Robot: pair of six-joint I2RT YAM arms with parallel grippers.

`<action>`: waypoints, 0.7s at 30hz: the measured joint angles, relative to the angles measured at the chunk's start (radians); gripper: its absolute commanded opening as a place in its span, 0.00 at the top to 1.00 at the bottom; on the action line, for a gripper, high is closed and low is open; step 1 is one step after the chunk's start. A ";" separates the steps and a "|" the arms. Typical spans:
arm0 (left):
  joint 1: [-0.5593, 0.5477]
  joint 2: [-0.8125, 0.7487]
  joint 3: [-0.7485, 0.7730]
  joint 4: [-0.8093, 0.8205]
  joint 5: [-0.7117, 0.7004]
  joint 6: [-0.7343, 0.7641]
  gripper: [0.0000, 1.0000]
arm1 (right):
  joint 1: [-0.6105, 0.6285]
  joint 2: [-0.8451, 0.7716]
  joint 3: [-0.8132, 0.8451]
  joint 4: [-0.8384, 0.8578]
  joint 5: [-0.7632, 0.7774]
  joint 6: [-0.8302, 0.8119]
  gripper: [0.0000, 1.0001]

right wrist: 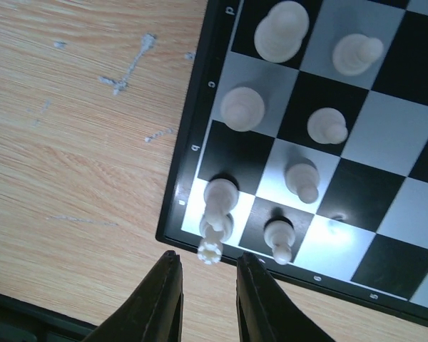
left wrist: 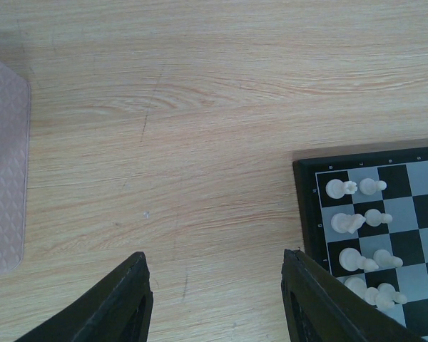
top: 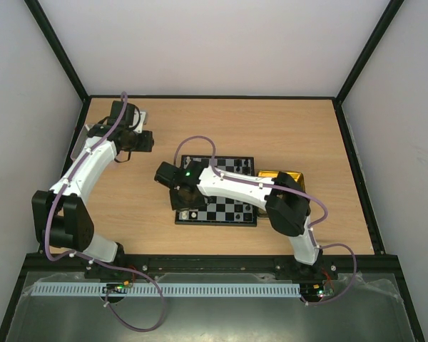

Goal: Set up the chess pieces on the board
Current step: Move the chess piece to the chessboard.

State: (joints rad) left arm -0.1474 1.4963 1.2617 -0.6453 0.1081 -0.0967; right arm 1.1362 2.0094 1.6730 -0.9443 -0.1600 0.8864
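Arms: you have two, the left arm (top: 85, 171) and the right arm (top: 232, 187).
Grippers: two, the left gripper (left wrist: 214, 256) and the right gripper (right wrist: 208, 258); each one shows you two fingers.
Cables: two purple cables (top: 192, 141), one along each arm.
Board: one board (top: 228, 210).
Trays: two, one yellow tray (top: 289, 173) and one grey tray (left wrist: 3, 171).
White pieces (right wrist: 282, 28), right wrist view: you can count seven for sure; the shape on the corner square may be one tall piece or two, this is not clear.
White pieces, left wrist view: at least eight, in two columns; the lowest ones overlap.
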 measured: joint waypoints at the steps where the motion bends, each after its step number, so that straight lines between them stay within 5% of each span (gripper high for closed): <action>1: 0.000 0.000 0.000 0.000 0.000 0.000 0.48 | 0.000 0.006 0.008 0.004 -0.002 0.000 0.79; 21: 0.000 0.000 0.000 0.000 0.012 0.000 0.48 | 0.000 0.069 0.042 0.014 -0.019 -0.014 0.80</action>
State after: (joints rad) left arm -0.1474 1.4967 1.2617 -0.6456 0.1204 -0.0967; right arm 1.1362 2.0781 1.7149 -0.9302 -0.1791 0.8726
